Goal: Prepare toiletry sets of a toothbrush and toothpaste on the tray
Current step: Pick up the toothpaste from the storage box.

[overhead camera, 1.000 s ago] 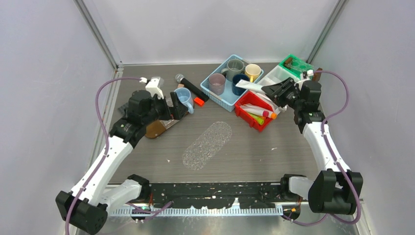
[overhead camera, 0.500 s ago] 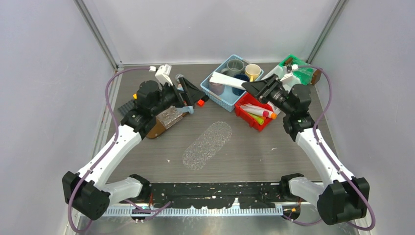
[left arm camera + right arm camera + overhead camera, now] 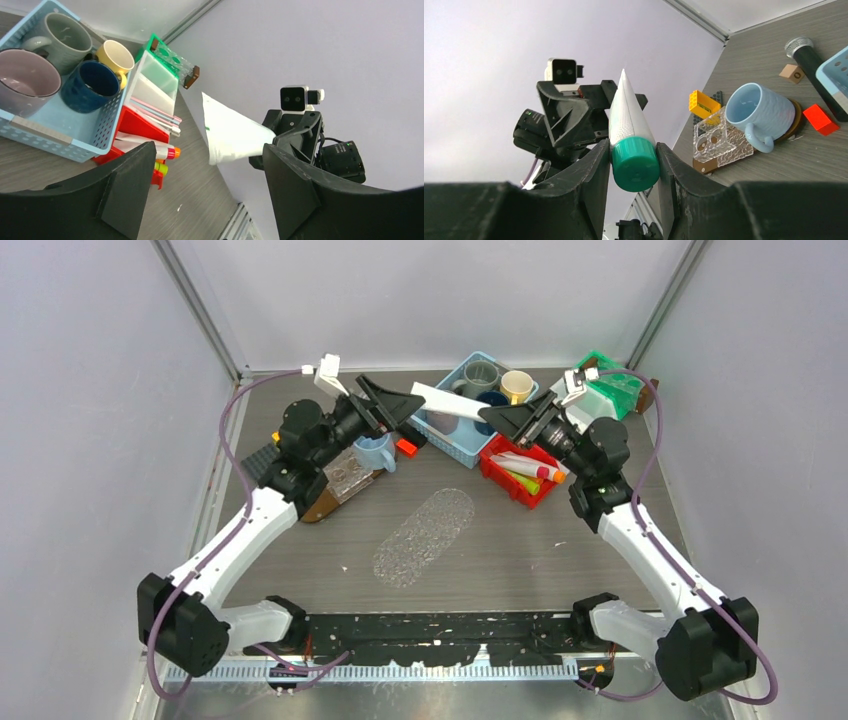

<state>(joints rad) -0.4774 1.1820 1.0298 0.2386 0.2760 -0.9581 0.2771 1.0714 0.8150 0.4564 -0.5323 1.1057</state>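
My right gripper [image 3: 492, 417] [image 3: 634, 150] is shut on a white toothpaste tube [image 3: 450, 402] [image 3: 626, 115], clamped at its green cap [image 3: 635, 165], and holds it in the air over the blue basket. The tube's flat end points at my left gripper [image 3: 412, 408] [image 3: 207, 150]. That gripper is open, and the flat end [image 3: 230, 135] lies between its wide-apart fingers without touching either. More tubes lie in a red bin [image 3: 497, 475] [image 3: 137, 122]. Slim toothbrushes [image 3: 157, 111] rest across the white bin. The clear oval tray [image 3: 425, 535] lies bare at mid-table.
A blue basket [image 3: 452, 445] with several mugs stands at the back. By the left arm are a light blue mug [image 3: 378, 450], a clear block [image 3: 345, 478] and a red block [image 3: 405, 447]. A green bin [image 3: 615, 385] sits back right. A black microphone [image 3: 811, 57] lies by the basket.
The right gripper carried the tube left and up over the basket. The left gripper rose from beside the blue mug to meet the tube's flat end, its jaws narrowing a little.
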